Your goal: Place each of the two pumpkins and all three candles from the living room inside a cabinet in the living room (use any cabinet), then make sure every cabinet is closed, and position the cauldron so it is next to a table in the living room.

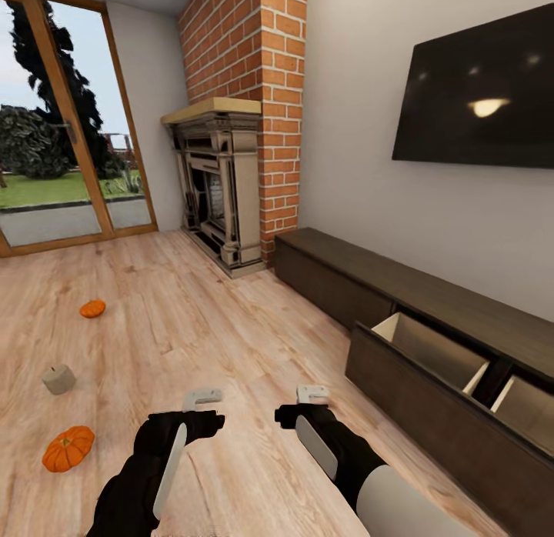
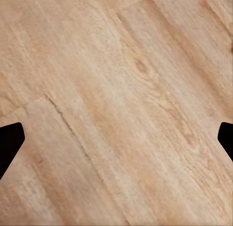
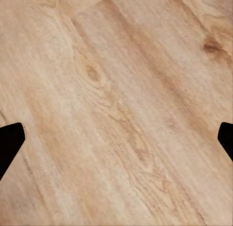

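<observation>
Two orange pumpkins lie on the wooden floor to my left, a smaller one [image 1: 92, 308] farther off and a larger one [image 1: 68, 448] close by. Between them stands a beige candle [image 1: 58, 379]. Along the right wall runs the dark-brown cabinet [image 1: 338, 271], with two drawers pulled out, the nearer-to-centre drawer [image 1: 431, 351] showing a pale empty inside. My left gripper [image 1: 202, 402] [image 2: 116, 138] and right gripper [image 1: 312, 398] [image 3: 116, 138] hover open over bare floorboards, holding nothing. The cauldron and the table are out of view.
A brick chimney with an ornate fireplace [image 1: 219, 187] stands at the back, left of the cabinet. A dark TV [image 1: 477, 91] hangs on the right wall. A wood-framed glass door [image 1: 61, 137] is at the far left. Open floor lies ahead.
</observation>
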`<state>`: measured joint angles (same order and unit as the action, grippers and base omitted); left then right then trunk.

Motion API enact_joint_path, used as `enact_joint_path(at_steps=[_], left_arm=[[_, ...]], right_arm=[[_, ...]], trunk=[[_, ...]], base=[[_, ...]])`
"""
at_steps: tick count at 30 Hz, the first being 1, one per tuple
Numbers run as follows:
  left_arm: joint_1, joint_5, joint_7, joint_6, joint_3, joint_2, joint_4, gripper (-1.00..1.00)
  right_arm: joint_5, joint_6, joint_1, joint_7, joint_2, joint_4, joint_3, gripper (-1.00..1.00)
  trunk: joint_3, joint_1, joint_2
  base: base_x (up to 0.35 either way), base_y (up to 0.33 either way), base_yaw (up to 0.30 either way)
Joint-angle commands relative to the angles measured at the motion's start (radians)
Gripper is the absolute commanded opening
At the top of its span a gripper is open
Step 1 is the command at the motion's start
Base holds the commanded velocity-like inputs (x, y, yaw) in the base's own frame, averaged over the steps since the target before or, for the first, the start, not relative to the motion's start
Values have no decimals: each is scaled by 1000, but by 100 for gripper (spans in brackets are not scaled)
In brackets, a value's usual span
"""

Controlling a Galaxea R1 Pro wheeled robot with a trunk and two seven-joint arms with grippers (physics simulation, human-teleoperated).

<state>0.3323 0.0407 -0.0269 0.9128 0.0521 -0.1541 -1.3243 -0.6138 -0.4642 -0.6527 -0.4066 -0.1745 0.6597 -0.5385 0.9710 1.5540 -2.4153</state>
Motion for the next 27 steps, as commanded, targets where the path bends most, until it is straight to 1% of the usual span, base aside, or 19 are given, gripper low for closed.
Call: enact_joint_path(at_steps=[1, 9, 13, 15, 18, 21, 24, 26, 27], left_arm=[[1, 4, 1, 4, 1, -1, -1, 100], [1, 4, 1, 2, -2, -1, -2, 100], [1, 4, 0, 2, -3, -1, -1, 100], [1, 6, -2, 3, -4, -1, 0, 100], [1, 7, -47, 6, 3, 0, 7, 100], [2, 6, -129, 5, 4, 1, 12, 100], [18, 5, -161, 5, 6, 1, 33, 100], [41, 4, -186, 3, 8, 2, 84, 100], [43, 4, -187, 3, 8, 2, 88, 100]], right_arm=[[-8, -2, -1, -9, 0, 1, -3, 100], [-8, -2, -1, -8, 0, 0, -3, 100], [-8, -2, -1, -8, 0, 0, -3, 100], [-8, -1, -1, -7, 0, 1, -2, 100], [-8, -2, -1, -5, 0, 1, 2, 100], [-8, -2, -1, -4, 0, 1, 4, 100], [-8, -2, -1, -5, 0, 1, 5, 100], [-7, 2, -1, -11, 0, 5, 6, 100], [-7, 2, -1, -14, 0, 12, 6, 100]], trunk=[[1, 0, 0], [1, 0, 0], [-12, -16, 28], [-18, -23, 42], [-27, -35, 63], [-37, -46, 84], [-46, -58, 105], [-52, -65, 119], [-55, -69, 126]], base=[[41, -78, 288], [39, -84, 289], [2, -7, 282], [0, -1, 125], [0, 0, 12], [0, 0, 1], [0, 0, 0], [0, 0, 0], [0, 0, 0]])
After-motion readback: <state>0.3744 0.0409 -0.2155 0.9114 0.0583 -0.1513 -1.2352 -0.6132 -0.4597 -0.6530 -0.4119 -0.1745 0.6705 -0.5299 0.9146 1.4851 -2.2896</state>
